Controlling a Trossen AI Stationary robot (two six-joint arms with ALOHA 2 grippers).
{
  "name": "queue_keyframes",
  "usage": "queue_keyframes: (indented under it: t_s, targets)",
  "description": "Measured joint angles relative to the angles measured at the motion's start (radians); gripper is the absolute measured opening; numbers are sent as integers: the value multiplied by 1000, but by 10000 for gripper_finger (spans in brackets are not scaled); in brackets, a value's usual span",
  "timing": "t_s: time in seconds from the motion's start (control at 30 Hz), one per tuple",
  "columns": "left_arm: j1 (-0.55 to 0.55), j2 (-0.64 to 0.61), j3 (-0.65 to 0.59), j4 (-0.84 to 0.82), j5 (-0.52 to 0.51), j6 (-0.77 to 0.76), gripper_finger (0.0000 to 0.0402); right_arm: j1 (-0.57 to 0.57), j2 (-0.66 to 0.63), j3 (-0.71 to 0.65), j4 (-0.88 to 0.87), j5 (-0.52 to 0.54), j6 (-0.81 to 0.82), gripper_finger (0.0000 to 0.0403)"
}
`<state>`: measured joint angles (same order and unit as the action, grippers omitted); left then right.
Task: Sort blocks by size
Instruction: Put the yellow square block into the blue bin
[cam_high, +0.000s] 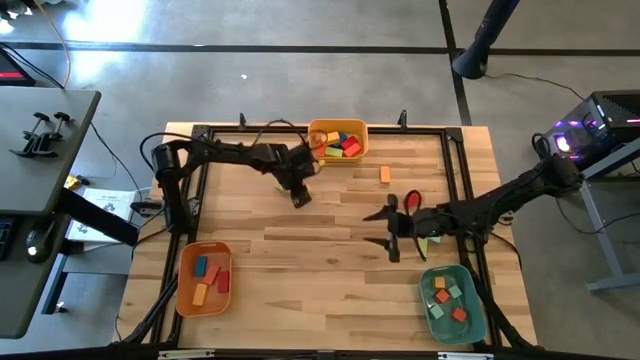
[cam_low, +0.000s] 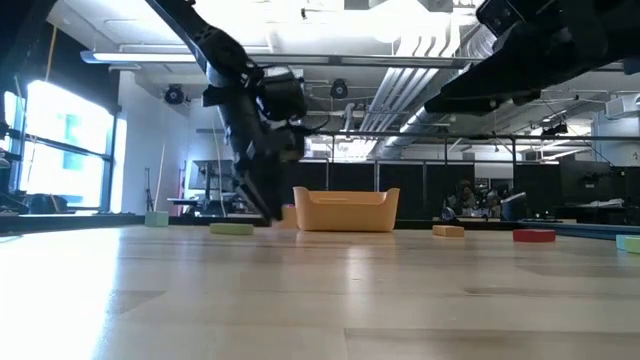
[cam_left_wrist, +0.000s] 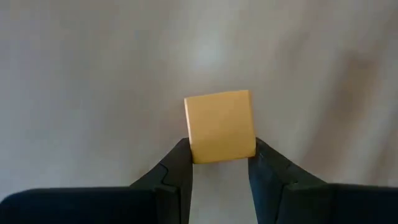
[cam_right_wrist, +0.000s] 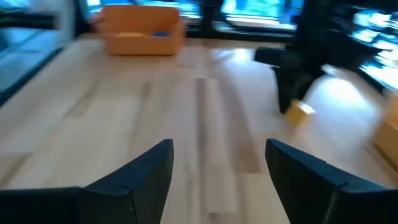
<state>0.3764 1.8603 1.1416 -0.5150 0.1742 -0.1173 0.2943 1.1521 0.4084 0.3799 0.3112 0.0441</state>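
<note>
From above, the left gripper (cam_high: 299, 194) hangs just in front of the source bin (cam_high: 338, 139), which is heaped with blocks; the right gripper (cam_high: 392, 228) waits well to that bin's right, fingers spread, empty.

At table height, the left arm reaches down beside that bin (cam_low: 345, 210).

The left wrist camera shows both fingers (cam_left_wrist: 177, 171) pinching a yellow cube (cam_left_wrist: 220, 126) by its near edge only. So shallow a hold could let the cube twist out and drop.

The right wrist view shows that cube (cam_right_wrist: 299, 113) low beneath the far gripper.
</note>
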Motion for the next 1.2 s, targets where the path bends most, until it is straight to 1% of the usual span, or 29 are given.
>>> queue_keyframes:
  t_s: [0.03, 0.1, 0.17, 0.23, 0.33, 0.47, 0.53, 0.67, 0.77, 0.93, 1.0, 1.1, 1.2]
  targets:
    - [-21, 0, 0, 19, 34, 0, 90, -9, 12, 0, 12, -38, -15, 252]
    - [-65, 0, 0, 61, 84, 1, 90, -29, 52, 0, 41, -77, -79, 252]
    - [-108, 0, 0, 110, 120, 10, 90, -41, 104, 0, 75, -89, -197, 252]
    - [-144, 0, 0, 163, 162, 24, 90, -46, 154, 8, 97, -107, -356, 252]
    - [-192, 0, 0, 239, 243, 52, 90, -43, 225, 50, 102, -97, -573, 252]
    - [-238, 0, 0, 316, 371, 102, 90, -42, 302, 116, 99, -26, -737, 252]
    - [-254, -1, 0, 341, 380, 111, 90, -44, 331, 149, 102, -24, -798, 252]
    - [-268, -1, 0, 369, 380, 105, 90, -46, 387, 209, 79, -53, -915, 252]
    - [-268, -1, 0, 385, 380, 103, 90, -47, 436, 248, 73, -53, -958, 252]
    - [-267, -1, 0, 415, 380, 96, 90, -52, 499, 286, 74, -53, -961, 252]
    - [-267, -1, 0, 410, 379, 96, 90, -56, 516, 293, 78, -37, -959, 247]
    - [-268, -1, 0, 407, 376, 95, 90, -59, 527, 292, 81, 21, -954, 223]
    - [-267, -1, 0, 404, 375, 95, 90, -65, 530, 292, 86, 25, -916, 185]
